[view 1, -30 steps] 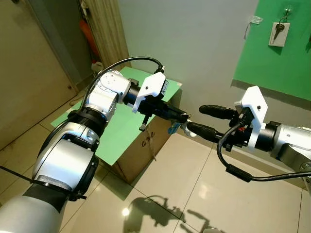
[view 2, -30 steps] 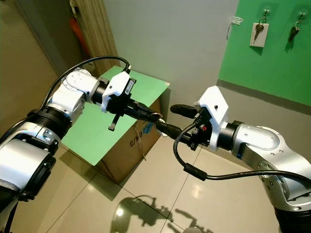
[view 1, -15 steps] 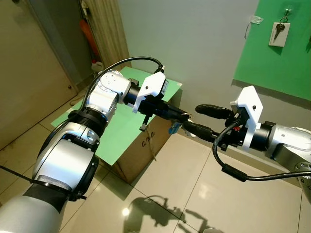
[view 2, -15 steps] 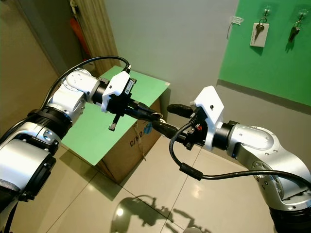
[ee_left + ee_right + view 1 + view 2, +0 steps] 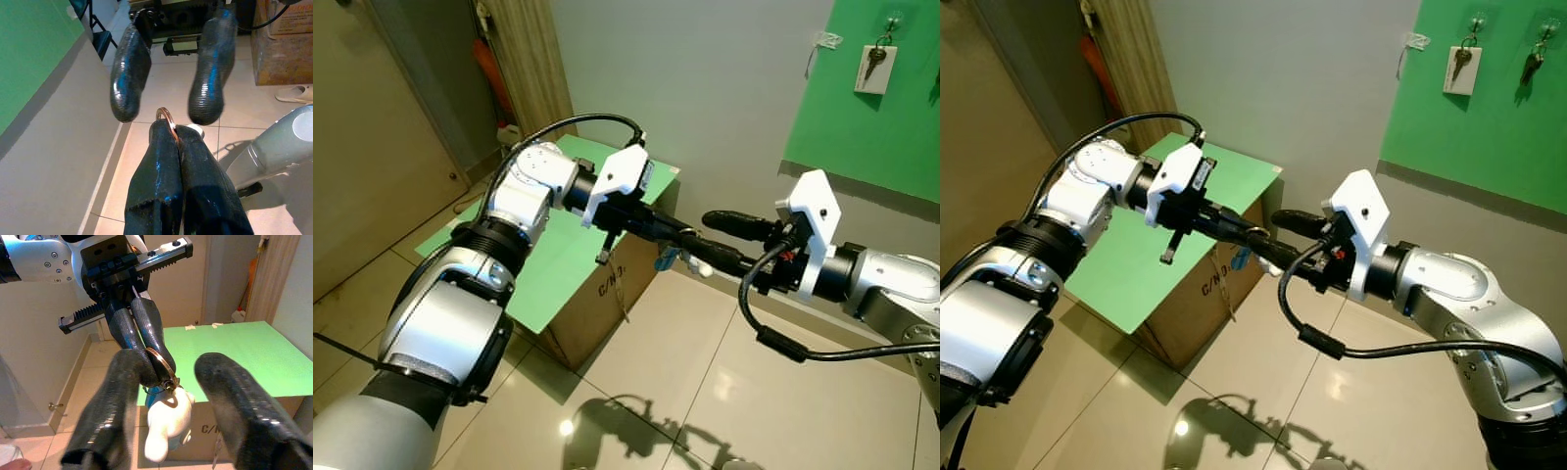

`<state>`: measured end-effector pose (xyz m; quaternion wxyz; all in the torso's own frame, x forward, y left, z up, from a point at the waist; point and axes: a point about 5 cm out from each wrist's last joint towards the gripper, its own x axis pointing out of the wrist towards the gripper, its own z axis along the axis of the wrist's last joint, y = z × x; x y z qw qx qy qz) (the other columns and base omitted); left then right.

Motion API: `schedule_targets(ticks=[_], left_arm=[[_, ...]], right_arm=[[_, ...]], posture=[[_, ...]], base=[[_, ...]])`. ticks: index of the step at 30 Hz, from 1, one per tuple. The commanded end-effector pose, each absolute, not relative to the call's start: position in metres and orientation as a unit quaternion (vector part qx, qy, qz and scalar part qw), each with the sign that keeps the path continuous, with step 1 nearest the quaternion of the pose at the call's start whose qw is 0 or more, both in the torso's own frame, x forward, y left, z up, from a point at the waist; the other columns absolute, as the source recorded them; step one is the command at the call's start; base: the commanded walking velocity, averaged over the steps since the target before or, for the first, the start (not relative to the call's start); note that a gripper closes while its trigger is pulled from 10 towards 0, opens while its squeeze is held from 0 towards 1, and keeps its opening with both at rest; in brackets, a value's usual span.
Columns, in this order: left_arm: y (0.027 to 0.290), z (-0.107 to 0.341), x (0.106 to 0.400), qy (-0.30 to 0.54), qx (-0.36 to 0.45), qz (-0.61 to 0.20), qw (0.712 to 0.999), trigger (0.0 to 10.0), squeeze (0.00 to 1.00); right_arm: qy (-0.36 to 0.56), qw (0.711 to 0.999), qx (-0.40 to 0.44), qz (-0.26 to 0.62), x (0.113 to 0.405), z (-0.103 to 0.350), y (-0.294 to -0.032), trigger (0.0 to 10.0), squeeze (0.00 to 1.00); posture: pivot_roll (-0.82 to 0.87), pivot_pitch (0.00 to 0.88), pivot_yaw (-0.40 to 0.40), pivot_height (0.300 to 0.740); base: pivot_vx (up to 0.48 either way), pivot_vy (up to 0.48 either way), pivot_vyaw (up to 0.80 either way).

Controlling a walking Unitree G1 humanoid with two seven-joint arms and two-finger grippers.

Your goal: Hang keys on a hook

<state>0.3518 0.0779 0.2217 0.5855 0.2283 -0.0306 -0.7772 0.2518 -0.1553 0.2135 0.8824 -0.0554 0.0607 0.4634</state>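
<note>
My left gripper (image 5: 685, 237) is shut on a copper key ring (image 5: 166, 117), held out over the floor in front of the box. From the ring hang a white charm (image 5: 168, 425) and a blue tag (image 5: 666, 259). My right gripper (image 5: 701, 233) is open and faces the left one, with a finger on each side of the ring and not closed on it. On the green wall panel (image 5: 1498, 108) at the upper right, keys (image 5: 1459, 67) hang from hooks (image 5: 1476, 20). A piece of clear tape sticks at the panel's edge.
A cardboard box (image 5: 607, 294) topped with a green sheet (image 5: 548, 250) stands below my left arm, against the grey wall. A door and a wooden panel (image 5: 533, 59) are at the left. Glossy tiled floor (image 5: 685, 392) lies under both arms.
My right gripper has moved left toward the left gripper, and its open fingers now flank the ring. The left arm has stayed put.
</note>
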Motion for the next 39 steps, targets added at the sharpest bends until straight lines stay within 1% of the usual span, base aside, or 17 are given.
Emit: schedule_targets(ticks=[1, 18, 29, 39], left_arm=[[0.0787, 0.2333, 0.3529, -0.044, 0.242, -0.776, 0.581, 0.0, 0.0], [0.08, 0.2359, 0.353, -0.049, 0.242, -0.775, 0.582, 0.0, 0.0], [0.0802, 0.232, 0.3518, -0.048, 0.252, -0.775, 0.577, 0.0, 0.0], [0.0801, 0.2319, 0.3525, -0.047, 0.253, -0.773, 0.579, 0.0, 0.0]], right_arm=[[0.053, 0.879, -0.062, 0.47, 0.2529, 0.217, -0.1505, 0.0, 0.0], [0.053, 0.867, -0.064, 0.491, 0.2486, 0.217, -0.1505, 0.0, 0.0], [0.05, 0.864, -0.058, 0.498, 0.2466, 0.2176, -0.1499, 0.0, 0.0], [0.05, 0.862, -0.053, 0.501, 0.245, 0.2176, -0.1488, 0.0, 0.0]], posture=[[-0.28, 0.0, 0.135, 0.74], [-0.28, 0.0, 0.131, 0.74], [-0.28, 0.0, 0.129, 0.74], [-0.28, 0.0, 0.132, 0.74]], base=[[0.0, 0.0, 0.0], [0.0, 0.0, 0.0], [0.0, 0.0, 0.0], [0.0, 0.0, 0.0]])
